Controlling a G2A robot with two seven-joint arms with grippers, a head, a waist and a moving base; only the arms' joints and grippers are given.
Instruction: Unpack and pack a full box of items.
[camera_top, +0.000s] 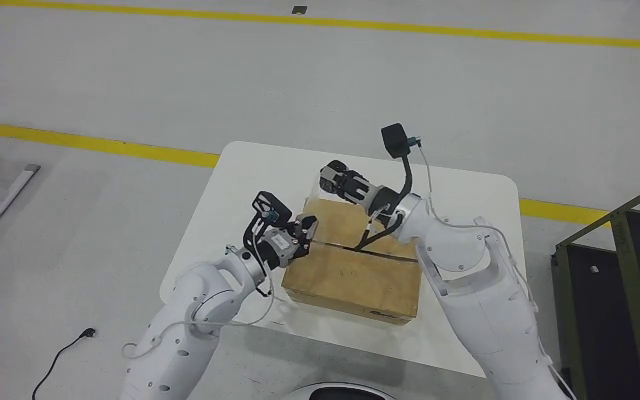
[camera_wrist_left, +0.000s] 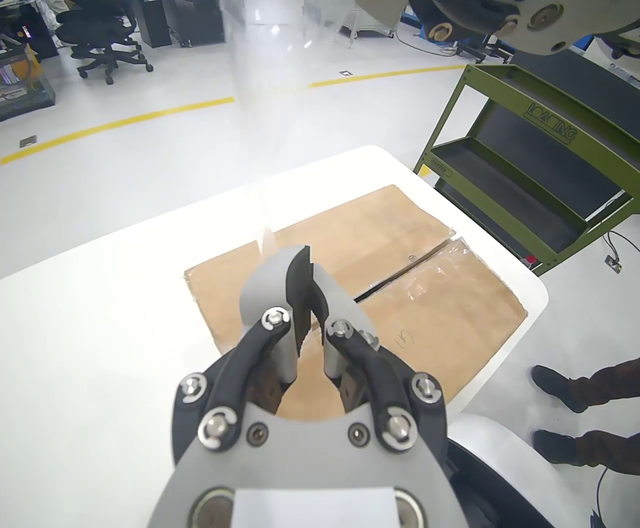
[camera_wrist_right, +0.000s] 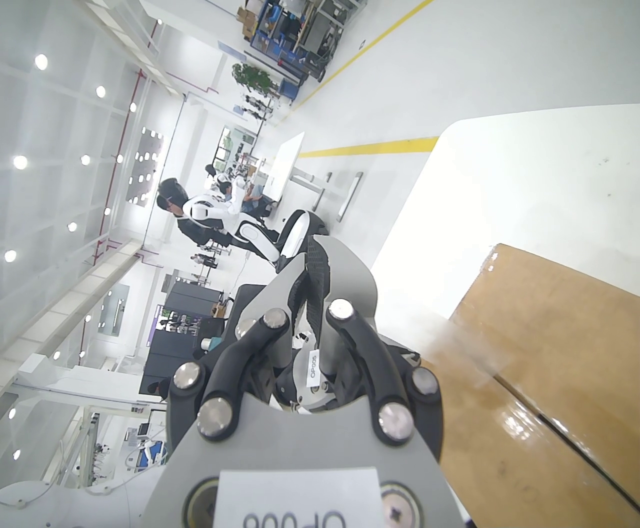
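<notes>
Cardboard box (camera_top: 350, 270) closed, taped, mid tabletop (camera_top: 250, 180); seam (camera_wrist_left: 405, 272) follows long axis. Left gripper (camera_wrist_left: 305, 270) pinched shut, empty, over seam's left end, nearer. Right gripper (camera_wrist_right: 315, 250) likewise shut, beyond box's far edge.

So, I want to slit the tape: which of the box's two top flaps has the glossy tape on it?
The near flap, on the robot's side of the seam: glossy tape and a handwritten mark. The far flap is bare, matte cardboard.
</notes>
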